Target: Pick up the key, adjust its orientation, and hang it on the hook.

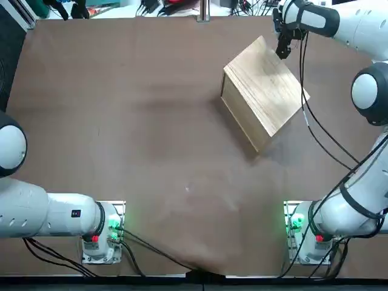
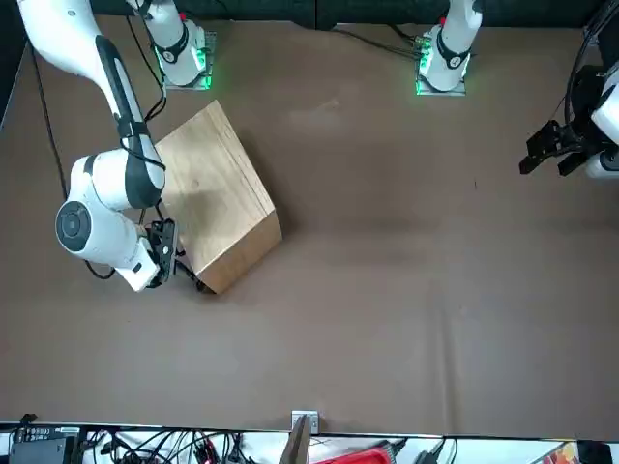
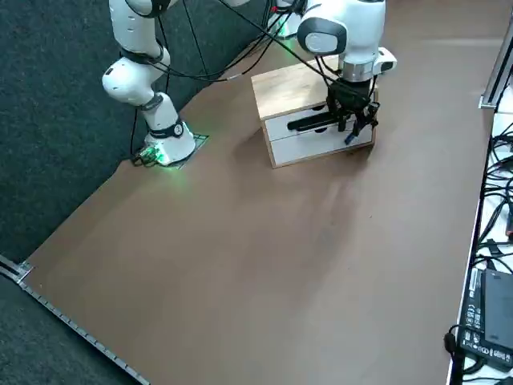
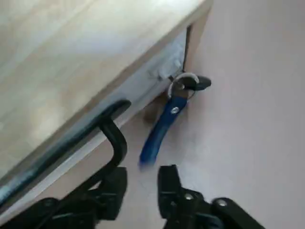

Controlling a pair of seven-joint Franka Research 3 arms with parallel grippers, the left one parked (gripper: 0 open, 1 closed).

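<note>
— Where is the right gripper (image 4: 143,180) being held?
— Over the table (image 1: 139,151), it is being held beside the white front (image 3: 321,136) of the box (image 1: 267,85), by the right arm (image 1: 357,24). The fingers (image 4: 168,188) are being kept apart, and nothing is being gripped.

— And where is the key (image 4: 162,130) being seen?
— Just beyond the open fingertips, near a corner of the box. Its blue strap is being shown slanting, with the loose end being pointed toward the gap between the fingers. No contact with either finger is being seen.

— What is being shown at the other end of the strap?
— A metal ring (image 4: 171,87) is being shown there, with a dark piece (image 4: 202,83) being carried beside it. The ring is being seen right by a small pale hook (image 4: 166,71) on the box's front. Whether it is being fully held by the hook cannot be told; the spot is being blurred.

— Is anything else being seen near the hand?
— A black bar (image 4: 43,162) is being seen along the same front, with its curved end being shown close to one finger. Whether that finger is being touched by it cannot be told.
</note>
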